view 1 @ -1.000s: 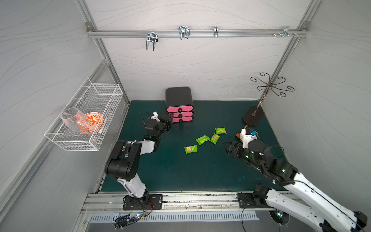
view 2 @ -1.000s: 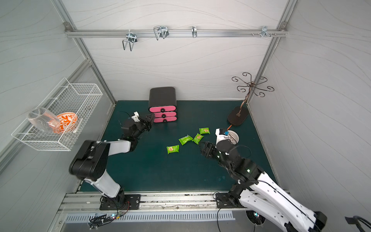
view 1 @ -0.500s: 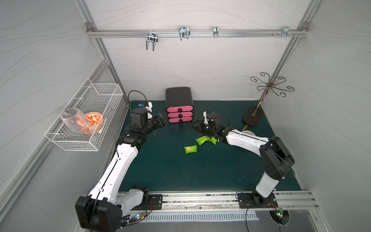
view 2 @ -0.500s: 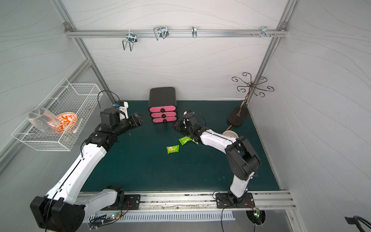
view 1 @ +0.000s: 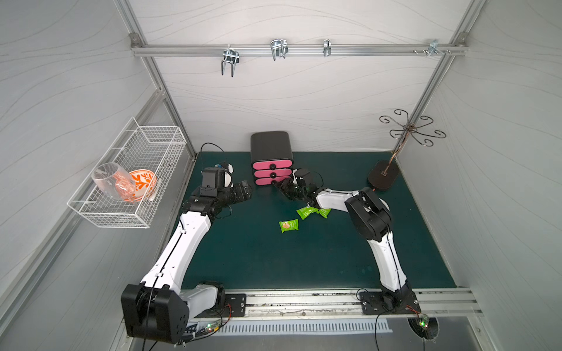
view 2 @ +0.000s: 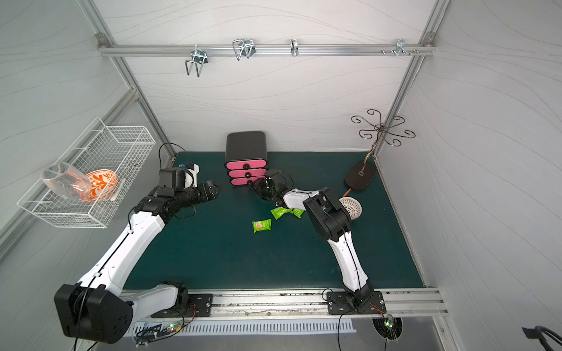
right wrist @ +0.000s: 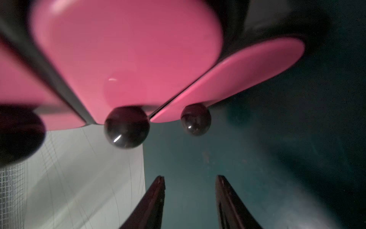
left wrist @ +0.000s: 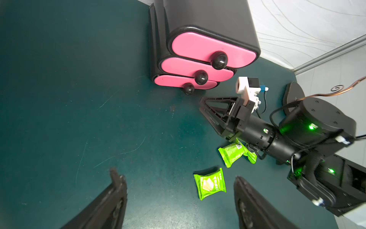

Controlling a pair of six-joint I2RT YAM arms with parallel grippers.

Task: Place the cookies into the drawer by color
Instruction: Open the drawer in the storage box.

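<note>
Three green cookies point(view 1: 288, 225) sit on the bench point(view 1: 243, 258), on the near side of your right end effector point(right wrist: 190, 176). It's spread, empty, just short of the lowest knob point(right wrist: 195, 119) on the drawer point(view 1: 271, 165). Your left end effector point(left wrist: 175, 174) is wide apart, empty, with cookies and drawer ahead of it, clear of contact.

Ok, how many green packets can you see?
3: a lone packet in the open, two packets side by side at the right arm, which may hide more.
</note>
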